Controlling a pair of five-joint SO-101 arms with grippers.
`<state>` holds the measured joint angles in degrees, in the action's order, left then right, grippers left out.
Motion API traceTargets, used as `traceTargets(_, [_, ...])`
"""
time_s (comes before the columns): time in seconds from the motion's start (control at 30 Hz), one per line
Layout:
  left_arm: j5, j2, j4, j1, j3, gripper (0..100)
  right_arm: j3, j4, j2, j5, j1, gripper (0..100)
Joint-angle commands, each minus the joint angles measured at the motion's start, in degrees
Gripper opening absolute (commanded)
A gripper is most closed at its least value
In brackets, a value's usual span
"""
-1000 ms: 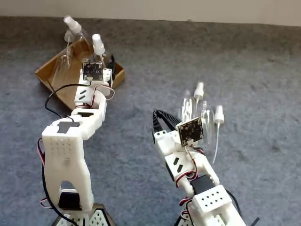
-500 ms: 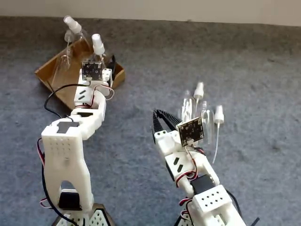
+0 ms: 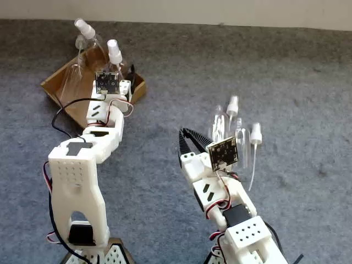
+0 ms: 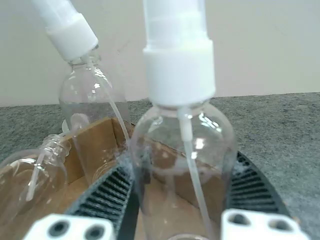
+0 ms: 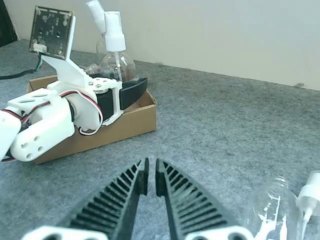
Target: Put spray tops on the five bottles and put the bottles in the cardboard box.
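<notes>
**Sam:** Did anything move in the high view?

**Mia:** No. Both arms stayed put for the last second. The left fingers [image 3: 131, 74] still hug the held bottle [image 3: 114, 55], which has its spray top on. It is down in the cardboard box [image 3: 138, 88] by the far left corner of the counter [image 3: 286, 77]. I think letting go comes next.

**Sam:** How many bottles are there?

**Mia:** Five, I think, and three are at the box. They are the held one, a leaning bottle [image 3: 83, 33] with a top, and a lying bottle [image 3: 71, 80]. Two more bottles [image 3: 219, 125] sit mid-counter, nearer the right edge, by the right fingers [image 3: 190, 140]. I see four white tops, and just one box.

**Sam:** And the left wrist view?

**Mia:** The fingers press the held bottle from both sides. I can't tell if the lying bottle has a top.

**Sam:** What about the right wrist view?

**Mia:** The right fingers are almost pressed together, with nothing between them. An open bottle [image 5: 270, 210] lies just beside a loose top [image 5: 312, 192]. So I think that bottle still needs its top.
</notes>
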<state>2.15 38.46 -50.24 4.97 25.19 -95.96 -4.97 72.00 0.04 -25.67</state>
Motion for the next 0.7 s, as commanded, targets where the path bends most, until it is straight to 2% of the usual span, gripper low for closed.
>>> traceTargets(0.0, [-0.62, -0.66, -1.32, 1.19, 0.04, 14, -8.57, 0.13, 0.40, 0.44, 0.66, 3.0])
traceTargets(0.17, [-0.62, -0.75, -1.32, 1.63, 1.19, 19, -8.57, 0.13, 0.40, 0.44, 0.66, 3.0])
traceTargets(0.67, [-0.53, -2.51, -1.23, 1.63, 2.86, 20, -8.57, 0.13, 0.40, 0.44, 0.66, 3.0])
